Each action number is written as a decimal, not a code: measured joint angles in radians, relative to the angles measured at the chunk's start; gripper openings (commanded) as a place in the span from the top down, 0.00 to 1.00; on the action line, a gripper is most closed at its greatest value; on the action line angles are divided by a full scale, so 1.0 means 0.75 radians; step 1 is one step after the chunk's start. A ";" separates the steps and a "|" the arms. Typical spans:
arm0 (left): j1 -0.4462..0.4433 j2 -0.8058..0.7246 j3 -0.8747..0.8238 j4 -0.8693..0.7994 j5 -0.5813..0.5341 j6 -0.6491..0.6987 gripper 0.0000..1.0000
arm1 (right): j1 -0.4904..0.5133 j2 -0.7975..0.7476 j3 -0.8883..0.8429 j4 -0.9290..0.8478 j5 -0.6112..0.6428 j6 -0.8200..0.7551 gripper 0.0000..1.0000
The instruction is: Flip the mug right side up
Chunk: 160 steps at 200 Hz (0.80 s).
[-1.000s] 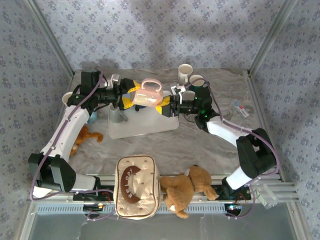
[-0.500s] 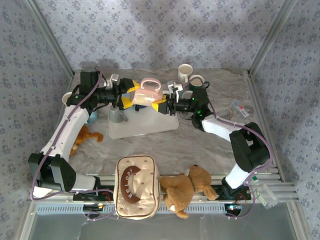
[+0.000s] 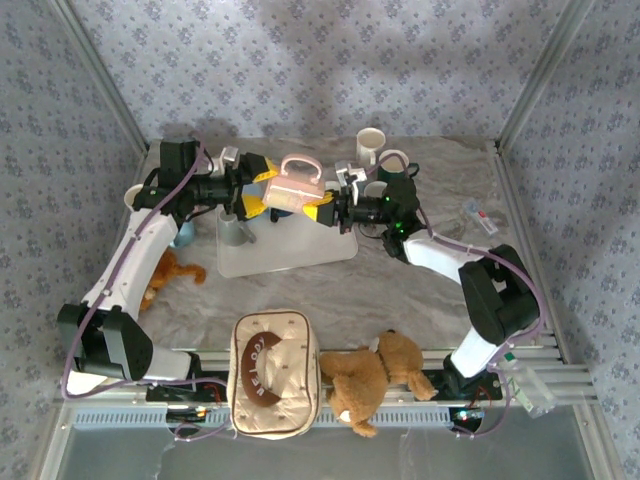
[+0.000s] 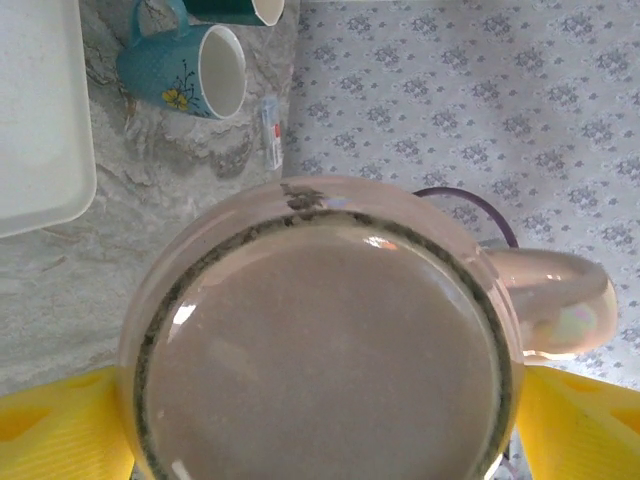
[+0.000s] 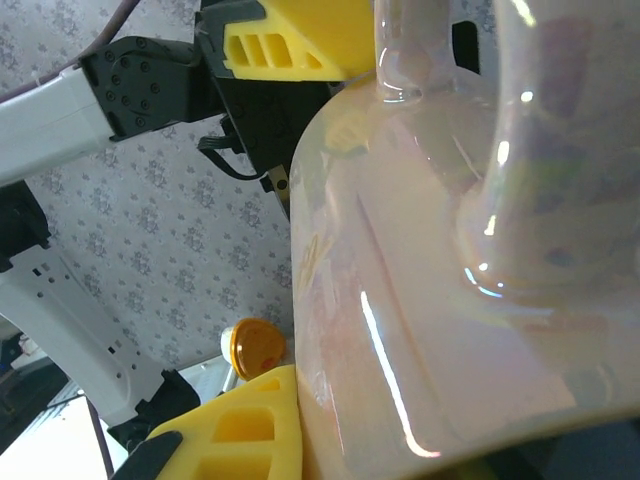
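The pale pink mug (image 3: 297, 184) hangs on its side above the white tray (image 3: 300, 255), handle up. Its base faces my left gripper (image 3: 262, 187) and its mouth faces my right gripper (image 3: 325, 205). In the left wrist view the mug's round base (image 4: 320, 350) is close up, with yellow fingers (image 4: 60, 430) spread wide on either side of it. In the right wrist view a yellow finger (image 5: 240, 425) presses against the mug's wall (image 5: 450, 280); the other finger is in view too. The right gripper is shut on the mug near its rim.
A grey cup (image 3: 235, 230) stands on the tray's left end. Teal mugs (image 3: 395, 165) and a white cup (image 3: 371, 145) are at the back. A tan bag (image 3: 275, 375) and a teddy bear (image 3: 375, 375) lie near the front edge, and an orange toy (image 3: 170, 272) is at the left.
My right gripper has moved in to the mug's mouth and closed on its wall. My left gripper's fingers have spread wider around the base. The mug has stayed almost still.
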 measured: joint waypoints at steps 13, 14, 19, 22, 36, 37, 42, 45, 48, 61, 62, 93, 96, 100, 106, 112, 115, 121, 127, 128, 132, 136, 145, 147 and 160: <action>0.002 0.000 0.002 -0.005 -0.001 0.019 0.01 | -0.003 -0.005 0.000 -0.021 0.007 0.005 0.98; 0.002 0.000 0.003 -0.006 -0.001 0.025 0.01 | -0.003 -0.005 0.000 -0.023 0.008 0.006 0.98; 0.003 0.000 0.005 -0.012 -0.002 0.033 0.01 | -0.003 -0.006 0.000 -0.029 0.009 0.006 0.98; 0.004 0.000 0.008 -0.017 -0.001 0.040 0.01 | -0.003 -0.007 0.000 -0.034 0.010 0.008 0.98; 0.009 0.000 0.022 -0.052 -0.004 0.076 0.01 | -0.003 -0.016 0.000 -0.059 0.013 0.009 0.98; 0.010 0.000 0.024 -0.056 -0.005 0.079 0.01 | -0.003 -0.016 0.000 -0.061 0.014 0.009 0.98; 0.013 0.000 0.033 -0.073 -0.008 0.097 0.00 | -0.003 -0.021 0.000 -0.073 0.016 0.008 0.98; 0.017 0.000 0.036 -0.081 -0.010 0.105 0.00 | -0.003 -0.024 0.000 -0.081 0.019 0.009 0.98; 0.020 -0.001 0.041 -0.090 -0.012 0.119 0.01 | -0.004 -0.028 0.000 -0.092 0.021 0.006 0.98; 0.041 -0.001 0.071 -0.122 -0.020 0.166 0.00 | -0.009 -0.044 0.001 -0.174 0.031 -0.006 0.99; 0.042 -0.001 0.072 -0.125 -0.021 0.170 0.01 | -0.009 -0.045 0.001 -0.180 0.031 -0.006 0.99; 0.083 -0.011 0.143 -0.233 -0.062 0.316 0.01 | -0.015 -0.068 0.002 -0.446 0.093 -0.065 0.99; 0.086 -0.013 0.146 -0.244 -0.067 0.334 0.01 | -0.015 -0.073 0.002 -0.473 0.101 -0.070 0.99; 0.087 -0.018 0.150 -0.263 -0.075 0.355 0.01 | -0.015 -0.079 0.002 -0.506 0.110 -0.081 0.99; 0.088 -0.025 0.152 -0.287 -0.089 0.387 0.00 | -0.017 -0.093 0.002 -0.567 0.130 -0.099 0.99; 0.088 -0.031 0.154 -0.311 -0.102 0.414 0.00 | -0.017 -0.109 0.002 -0.622 0.150 -0.115 0.99; 0.088 -0.036 0.155 -0.326 -0.112 0.432 0.01 | -0.017 -0.118 0.002 -0.652 0.159 -0.125 0.99; 0.088 -0.042 0.155 -0.349 -0.131 0.459 0.00 | -0.017 -0.140 0.002 -0.713 0.182 -0.143 0.99; 0.088 -0.049 0.155 -0.372 -0.151 0.488 0.01 | -0.017 -0.163 0.004 -0.772 0.202 -0.163 0.99; 0.088 -0.050 0.155 -0.377 -0.155 0.494 0.01 | -0.017 -0.166 0.004 -0.779 0.205 -0.165 0.99; 0.088 -0.054 0.155 -0.389 -0.167 0.510 0.01 | -0.020 -0.183 0.006 -0.822 0.221 -0.179 0.99; 0.088 -0.058 0.155 -0.402 -0.182 0.529 0.01 | -0.020 -0.203 0.010 -0.870 0.237 -0.193 0.99; 0.088 -0.067 0.155 -0.424 -0.211 0.563 0.01 | -0.022 -0.237 0.024 -0.971 0.268 -0.221 0.99; 0.088 -0.071 0.155 -0.429 -0.217 0.572 0.01 | -0.023 -0.246 0.028 -0.996 0.276 -0.229 0.99; 0.088 -0.084 0.152 -0.451 -0.259 0.615 0.01 | -0.026 -0.293 0.063 -1.145 0.328 -0.267 0.98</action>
